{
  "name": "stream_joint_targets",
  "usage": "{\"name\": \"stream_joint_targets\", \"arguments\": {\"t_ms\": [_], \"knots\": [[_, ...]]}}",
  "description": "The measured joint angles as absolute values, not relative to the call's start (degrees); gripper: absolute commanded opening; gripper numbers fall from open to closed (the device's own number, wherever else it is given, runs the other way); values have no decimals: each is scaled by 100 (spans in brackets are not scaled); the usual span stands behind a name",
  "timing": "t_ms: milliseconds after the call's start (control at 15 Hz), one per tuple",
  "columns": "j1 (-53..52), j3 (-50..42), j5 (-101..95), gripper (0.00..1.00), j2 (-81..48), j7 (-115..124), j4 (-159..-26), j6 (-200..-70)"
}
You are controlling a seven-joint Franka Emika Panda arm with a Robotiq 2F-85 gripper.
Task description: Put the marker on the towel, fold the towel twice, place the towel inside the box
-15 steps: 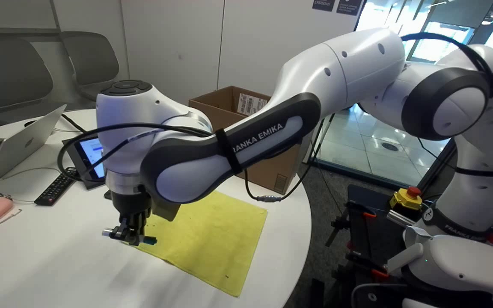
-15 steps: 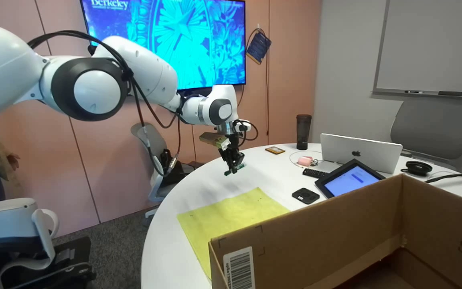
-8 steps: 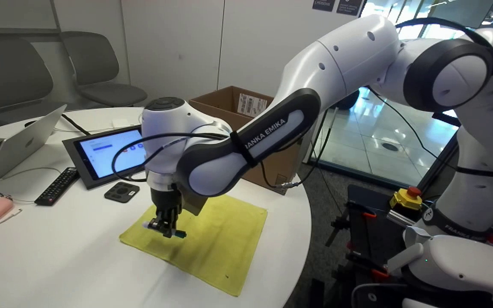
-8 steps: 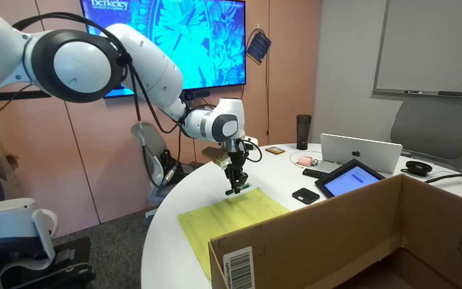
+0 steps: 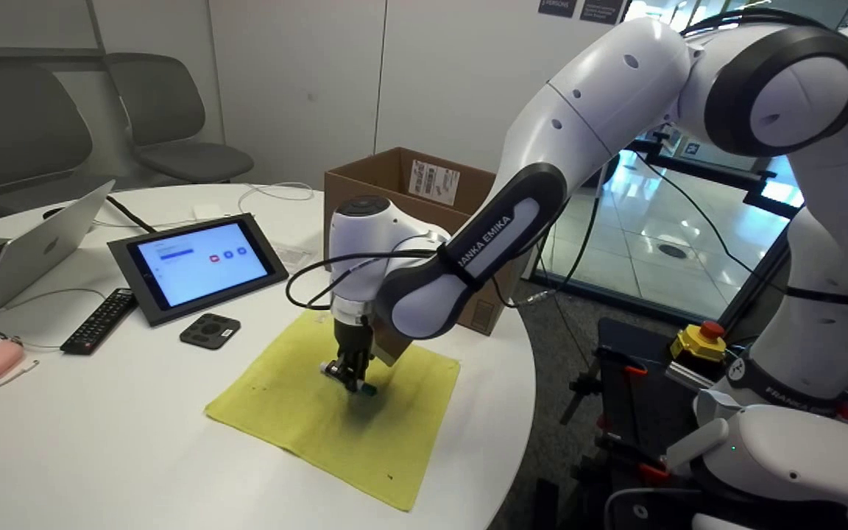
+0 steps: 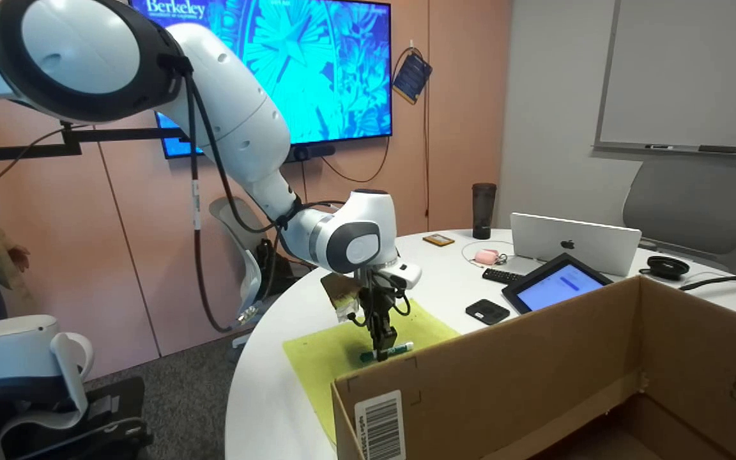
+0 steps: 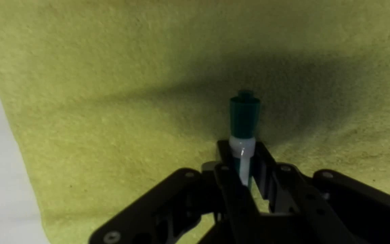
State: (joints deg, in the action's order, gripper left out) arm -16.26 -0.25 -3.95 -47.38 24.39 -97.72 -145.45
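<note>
White and rounded at its edge, a meeting-room table [image 6: 259, 409] shows in both exterior views, with dark grey carpet [image 6: 189, 383] below. Nearest in an exterior view stands the corrugated cardboard box [image 6: 502, 377], open at the top, a white barcode label [image 6: 379, 425] on one wall. Just past it the yellow towel [image 6: 329, 348] lies flat and unfolded. Low over the cloth, the Robotiq gripper [image 7: 242, 154] of the Panda arm [image 6: 240, 115] has its two fingers [image 7: 223, 151] pinching the green-capped marker [image 7: 244, 118] by the barrel, the cap sticking out past them; whether the marker touches the fabric I cannot tell. Farther along come a flat black button pad [image 6: 487, 312], a lit tablet [image 6: 556, 286], a remote control [image 6: 501, 276], a silver MacBook [image 6: 575, 243], a pink earbud case [image 6: 487, 257] and a dark tumbler [image 6: 483, 211]. Beyond these, a wall-mounted screen [image 6: 336, 70] reads "Berkeley", and a whiteboard [image 6: 687, 76] hangs on the adjoining wall.
</note>
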Motion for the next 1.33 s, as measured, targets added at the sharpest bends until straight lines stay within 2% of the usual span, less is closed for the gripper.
{"name": "stream_joint_targets", "arguments": {"t_ms": [400, 467, 600, 933, 1067, 1333], "knots": [[-1624, -26, -375, 7, -4619, 2412, -10161, -14923], [-1625, -26, -375, 41, -4619, 2412, -10161, -14923], [-1625, -27, -375, 48, -4618, 2412, -10164, -14927], [-1621, -45, -348, 88, -4543, 2416, -10357, -15055], [-1622, -37, -295, 100, -4412, 2417, -10552, -15174], [-1620, -2, -166, 100, -3884, 2416, -11144, -15476]]}}
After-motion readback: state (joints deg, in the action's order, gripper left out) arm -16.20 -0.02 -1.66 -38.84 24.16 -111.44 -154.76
